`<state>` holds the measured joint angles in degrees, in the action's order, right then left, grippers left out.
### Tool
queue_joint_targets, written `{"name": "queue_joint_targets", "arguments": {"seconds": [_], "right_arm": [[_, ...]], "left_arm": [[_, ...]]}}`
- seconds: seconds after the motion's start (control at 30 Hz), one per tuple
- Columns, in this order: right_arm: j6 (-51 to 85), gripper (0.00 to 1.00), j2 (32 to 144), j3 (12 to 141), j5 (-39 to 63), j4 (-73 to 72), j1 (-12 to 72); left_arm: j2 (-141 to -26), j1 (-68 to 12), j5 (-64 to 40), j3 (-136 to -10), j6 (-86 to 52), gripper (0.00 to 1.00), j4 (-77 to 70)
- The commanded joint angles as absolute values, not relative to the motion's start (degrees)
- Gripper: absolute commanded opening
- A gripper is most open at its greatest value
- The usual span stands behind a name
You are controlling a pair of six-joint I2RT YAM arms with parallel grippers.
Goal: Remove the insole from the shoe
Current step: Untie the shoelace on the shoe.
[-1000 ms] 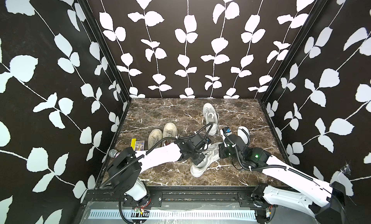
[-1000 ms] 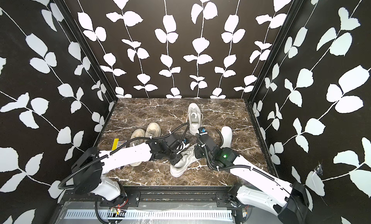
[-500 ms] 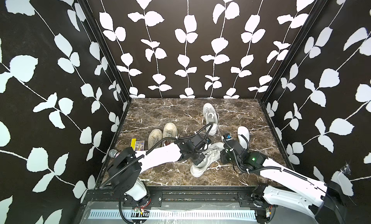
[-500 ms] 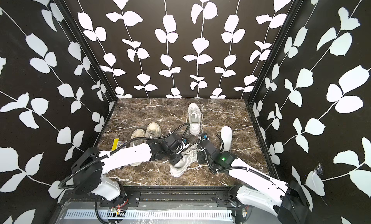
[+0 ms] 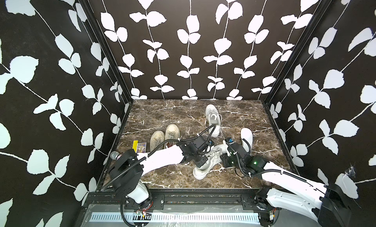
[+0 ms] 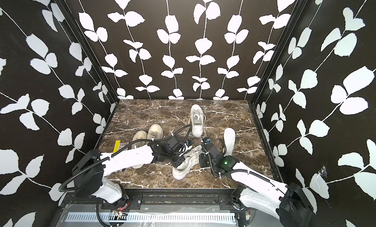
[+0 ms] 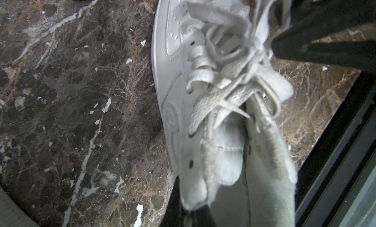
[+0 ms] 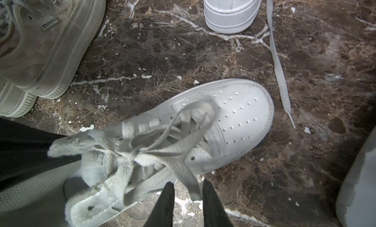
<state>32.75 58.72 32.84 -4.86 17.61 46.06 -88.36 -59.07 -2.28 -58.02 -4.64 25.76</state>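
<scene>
**Right gripper [image 8: 187, 183] after release.** Its black fingers [image 8: 164, 205], pressed together a second earlier, now stand apart. Only a loose flat lace end [image 8: 190, 175] drapes across the gap, and nothing is clamped.

The white perforated leather sneaker [image 8: 238, 122] lies on the brown veined marble tabletop [image 5: 173, 118] directly ahead of these fingers. Its toe points to the right across the front of them, and it has not shifted over that second.

**Left gripper [image 7: 189, 210] unchanged.** Its fingers [image 7: 176, 197] remain closed on the rim of the sneaker's upper beside the tongue, pinning the sneaker in place.

A grey mesh-textured strip [image 7: 272, 165] rises from the sneaker's mouth just beside the left fingers. It is probably the insole, partly lifted yet still lodged in the sneaker, though the views do not settle this.

A separate flat white foot-shaped pad [image 5: 246, 136] rests on the tabletop beyond the right fingers, apart from them and from the sneaker. In both top views it keeps its earlier place.

**Interpretation.** The right gripper appears to have let go in order to regrip. With the left hold steadying the sneaker, the freed fingers can reach for the grey strip. The removal is judged unfinished.
</scene>
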Motion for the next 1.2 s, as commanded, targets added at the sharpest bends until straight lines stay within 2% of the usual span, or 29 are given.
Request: {"name": "queue_joint_targets", "arguments": {"seconds": [0.0, 0.23, 0.6, 0.87, 1.17], "right_arm": [[32.2, 0.22, 59.7, 33.1, -5.4, 15.3, 45.7], [34.5, 0.0, 58.0, 34.5, -14.0, 21.9, 45.2], [36.0, 0.0, 48.6, 37.9, -20.2, 28.7, 41.4], [34.6, 0.0, 49.1, 43.4, -23.0, 32.5, 36.8], [33.4, 0.0, 50.2, 47.6, -22.3, 35.1, 28.0]], "left_arm": [[-87.3, -59.9, -4.2, -57.0, -3.9, 0.0, 22.9], [-86.8, -59.9, -1.8, -56.5, -4.8, 0.0, 22.8], [-87.0, -59.8, -2.2, -56.1, -4.9, 0.0, 22.5], [-87.1, -59.9, -2.8, -56.1, -4.8, 0.0, 22.4], [-87.1, -59.8, -3.2, -56.2, -4.3, 0.0, 22.5]]}}
